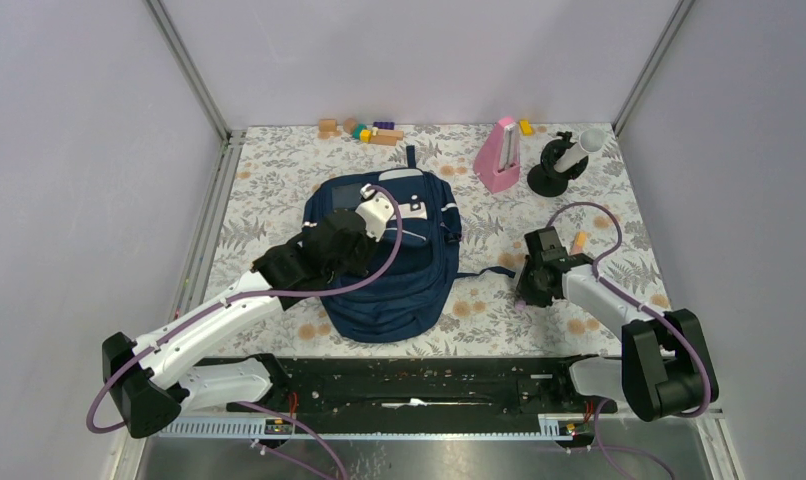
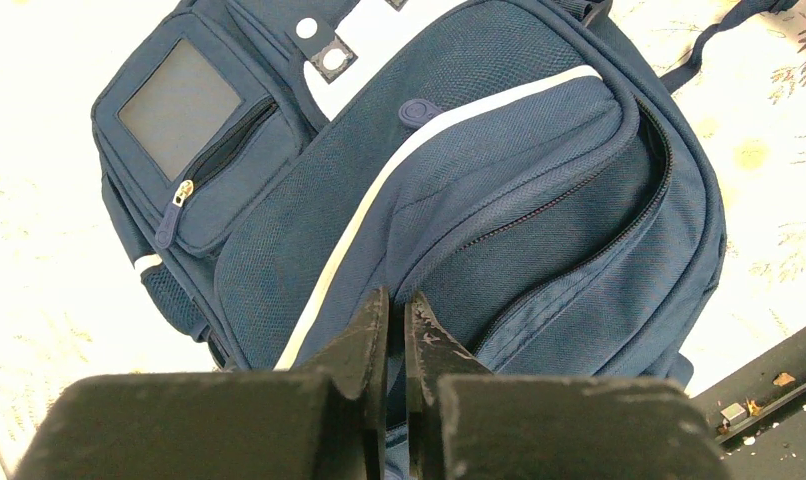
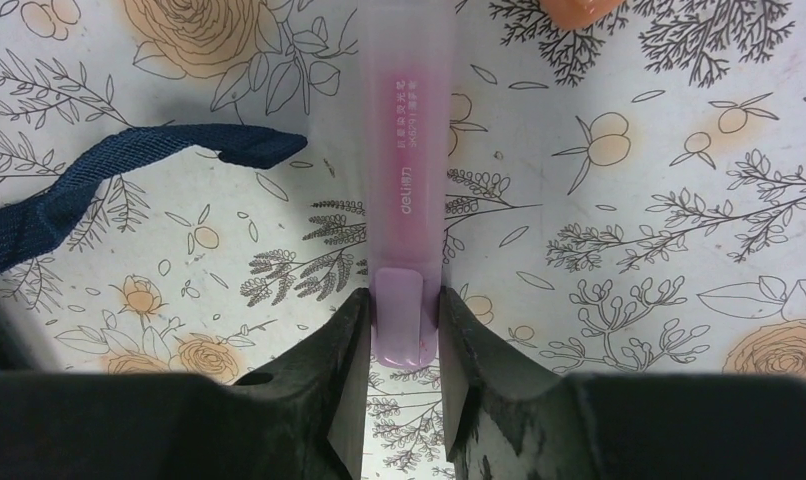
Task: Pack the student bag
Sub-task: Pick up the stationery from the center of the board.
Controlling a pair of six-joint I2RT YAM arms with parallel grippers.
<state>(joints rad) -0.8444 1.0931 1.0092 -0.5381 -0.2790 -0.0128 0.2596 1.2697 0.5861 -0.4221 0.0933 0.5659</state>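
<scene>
While the right pincer [image 3: 404, 312] grips the highlighter [image 3: 404, 150], the strap [image 3: 129, 165] lies apart — leftward.

Student bag [image 1: 419, 290]: navy, white stripe, lying flat, front up. Top handle at 12 o'clock; loose strap trails toward 3 o'clock.

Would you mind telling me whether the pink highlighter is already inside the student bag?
No, the pink highlighter lies on the floral table cover between the fingers of the right gripper, outside the student bag.
</scene>
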